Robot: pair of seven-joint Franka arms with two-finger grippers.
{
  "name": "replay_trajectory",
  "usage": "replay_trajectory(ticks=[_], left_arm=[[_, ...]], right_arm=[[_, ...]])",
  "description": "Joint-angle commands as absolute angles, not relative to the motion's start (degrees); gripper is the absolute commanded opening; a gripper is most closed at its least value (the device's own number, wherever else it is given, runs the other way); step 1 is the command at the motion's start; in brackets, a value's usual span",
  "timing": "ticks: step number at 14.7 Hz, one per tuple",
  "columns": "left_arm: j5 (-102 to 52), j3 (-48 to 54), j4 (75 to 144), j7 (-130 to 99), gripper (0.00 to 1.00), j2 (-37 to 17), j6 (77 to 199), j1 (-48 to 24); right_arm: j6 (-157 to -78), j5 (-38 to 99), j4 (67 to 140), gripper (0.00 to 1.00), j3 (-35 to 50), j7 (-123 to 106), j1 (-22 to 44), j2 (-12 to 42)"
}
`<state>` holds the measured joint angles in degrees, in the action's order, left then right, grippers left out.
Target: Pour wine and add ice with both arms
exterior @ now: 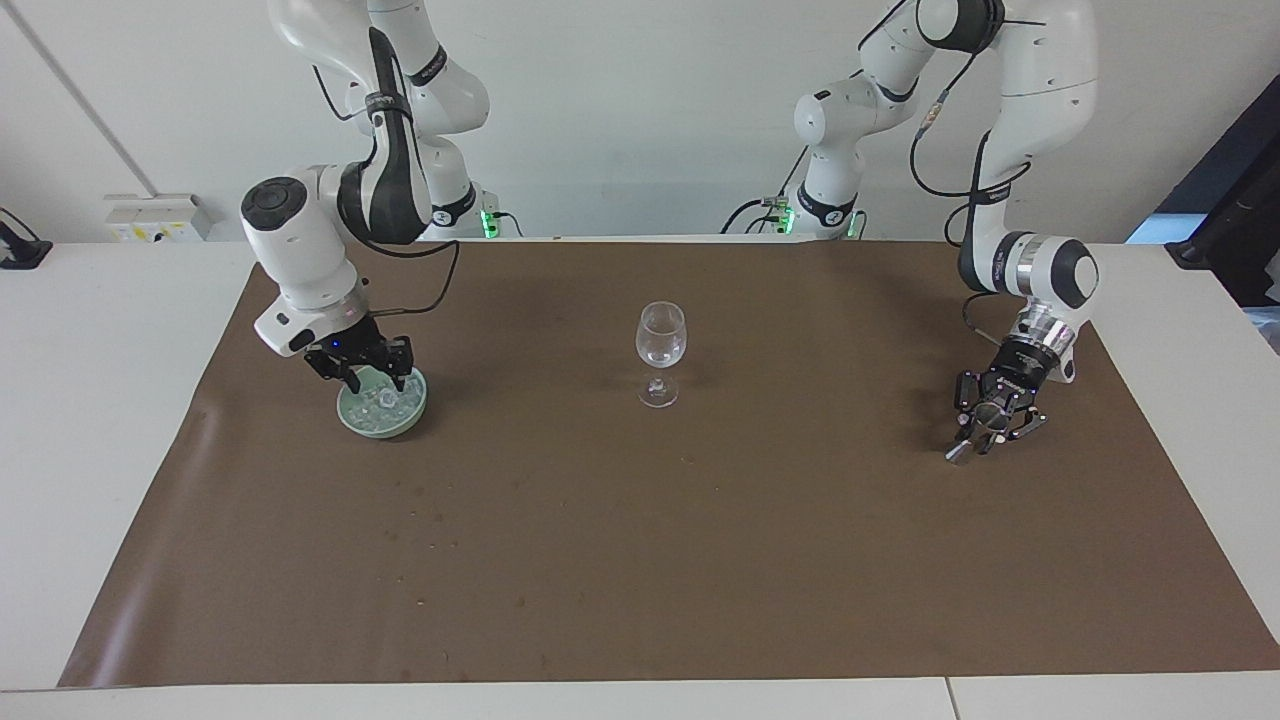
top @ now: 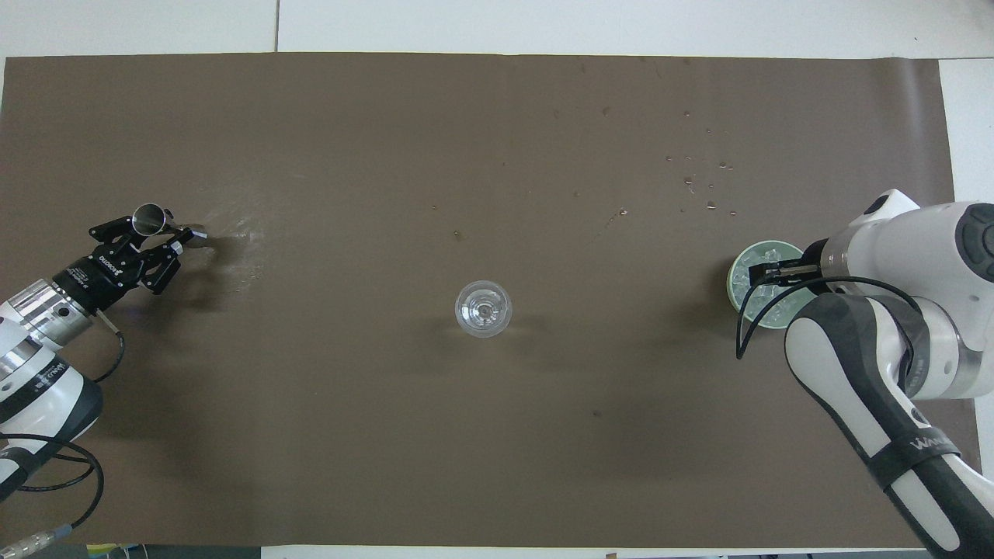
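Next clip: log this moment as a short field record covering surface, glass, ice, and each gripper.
surface: brown mat over a white table
wine glass: wine glass upright at mid-mat, apart from both grippers
ice: ice heaped in a green bowl toward the right arm's end
right gripper: right gripper down at the ice in the bowl
left gripper: left gripper low over the mat at the left arm's end, at a small metal cup
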<state>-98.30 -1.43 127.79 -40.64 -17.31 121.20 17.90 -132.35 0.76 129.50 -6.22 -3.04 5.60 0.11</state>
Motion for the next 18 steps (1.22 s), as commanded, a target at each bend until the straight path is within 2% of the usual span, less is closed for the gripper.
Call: replay_trajectory(ticks=[1, 5, 6, 9, 13, 16, 18], left_arm=[[-96.52, -1.4, 129.02, -40.34, 1.0, -15.56, 119.72, 18.89], [-76.79, -1.49, 128.06, -40.25, 1.0, -13.8, 118.83, 20.83], [-71.07, -1.67, 127.19, -40.25, 1.0, -13.36, 118.65, 21.09], [-58.14, -1.93, 123.24, -40.17, 1.0, -13.18, 116.64, 22.06], [-35.92, -1.93, 111.31, -39.55, 1.0, -12.92, 107.34, 21.8], [-29.54, -1.59, 103.65, -39.55, 1.0, -12.66, 104.42, 20.92], [-25.51, -1.14, 94.71, -39.64, 1.0, -13.35, 97.86, 19.35]], right_arm=[[-134.12, 1.32, 131.48, 0.69, -6.33, -5.1, 4.57, -0.18], [-136.58, 1.32, 133.42, 0.69, -6.33, -5.18, 4.66, 0.09], [-136.76, 1.32, 133.5, 0.65, -6.33, -5.19, 4.66, 0.09], [-137.19, 1.41, 134.73, 0.64, -6.33, -5.27, 4.48, -0.17], [-137.29, 1.32, 135.88, 0.64, -6.33, -6.15, 4.22, -0.53], [-137.28, 1.32, 135.88, 0.64, -6.33, -7.73, 3.08, -0.53], [-137.29, 1.32, 135.88, 0.64, -6.33, -7.47, 3.16, -0.53]])
